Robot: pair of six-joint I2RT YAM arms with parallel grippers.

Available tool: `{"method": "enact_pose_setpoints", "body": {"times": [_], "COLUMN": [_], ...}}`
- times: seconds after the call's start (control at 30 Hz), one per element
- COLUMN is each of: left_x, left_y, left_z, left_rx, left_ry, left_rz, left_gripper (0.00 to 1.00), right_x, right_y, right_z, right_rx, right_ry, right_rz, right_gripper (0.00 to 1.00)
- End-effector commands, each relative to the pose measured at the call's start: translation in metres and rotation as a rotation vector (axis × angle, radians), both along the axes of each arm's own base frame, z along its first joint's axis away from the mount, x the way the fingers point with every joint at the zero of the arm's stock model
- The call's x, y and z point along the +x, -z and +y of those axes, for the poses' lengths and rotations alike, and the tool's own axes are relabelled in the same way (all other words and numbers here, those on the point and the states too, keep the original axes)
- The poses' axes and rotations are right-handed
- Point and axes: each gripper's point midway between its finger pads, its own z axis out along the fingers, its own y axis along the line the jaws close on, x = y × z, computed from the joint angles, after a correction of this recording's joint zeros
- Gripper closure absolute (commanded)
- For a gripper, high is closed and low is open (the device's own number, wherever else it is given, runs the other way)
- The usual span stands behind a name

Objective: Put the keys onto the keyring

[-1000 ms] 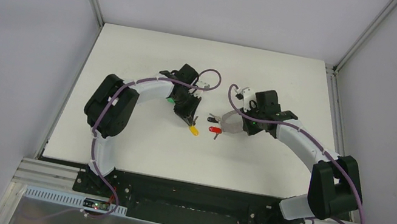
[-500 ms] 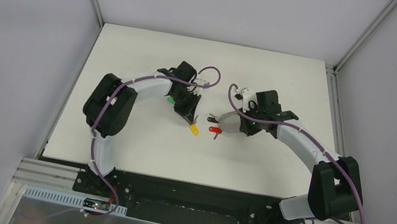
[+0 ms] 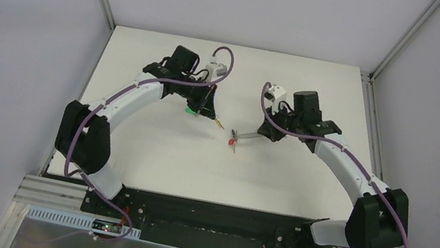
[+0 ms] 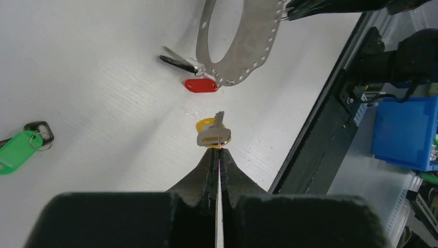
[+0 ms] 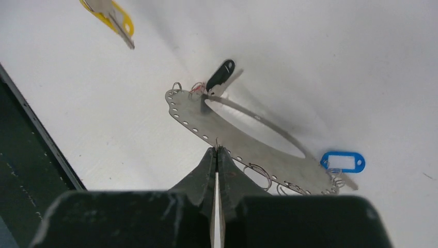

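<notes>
My left gripper (image 4: 218, 150) is shut on the yellow key (image 4: 213, 135) and holds it above the white table; from above the yellow key (image 3: 220, 125) sticks out of the left gripper (image 3: 215, 118). My right gripper (image 5: 217, 151) is shut on the rim of the keyring (image 5: 193, 116), a flat perforated metal oval held tilted. A red key (image 4: 201, 85) and a black-headed key (image 4: 178, 63) hang at the keyring (image 4: 258, 41). The blue key (image 5: 343, 161) lies at its far end. The green key (image 4: 18, 150) lies loose on the table, near my left gripper.
The black rail (image 4: 320, 129) marks the table's near edge, with a blue bin (image 4: 405, 132) beyond it. Small wire rings (image 5: 258, 175) hang along the keyring's rim. Grey walls enclose the table (image 3: 150, 153) on three sides.
The left gripper has closed fully on the yellow key and lifted it straight up. The right gripper has raised and tilted the keyring, so from above it now shows edge-on.
</notes>
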Motion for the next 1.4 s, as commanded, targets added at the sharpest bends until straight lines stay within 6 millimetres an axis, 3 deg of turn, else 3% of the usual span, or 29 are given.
{"method": "enact_pose_setpoints", "body": {"times": [0.0, 0.33, 0.5, 0.9, 1.37], "left_x": [-0.017, -0.038, -0.031, -0.037, -0.029], "left_y": [-0.043, -0.101, -0.117, -0.098, -0.08], "left_z": [-0.009, -0.043, -0.051, -0.071, -0.066], "left_rx": [-0.092, -0.22, -0.239, -0.164, -0.093], "left_ry": [0.091, 0.132, 0.111, 0.175, 0.096], "left_rz": [-0.045, 0.001, -0.034, -0.02, -0.008], "left_gripper": [1.0, 1.0, 1.0, 1.0, 1.0], "right_x": [0.005, 0.006, -0.002, -0.018, -0.028], "right_y": [-0.057, -0.099, -0.105, -0.118, -0.118], "right_z": [0.026, 0.05, 0.057, 0.06, 0.058], "right_rx": [0.17, 0.315, 0.358, 0.439, 0.444], "right_ry": [-0.095, -0.169, -0.22, -0.25, -0.276], "right_rz": [-0.11, -0.128, -0.113, -0.109, -0.103], "right_gripper": [1.0, 1.0, 1.0, 1.0, 1.0]}}
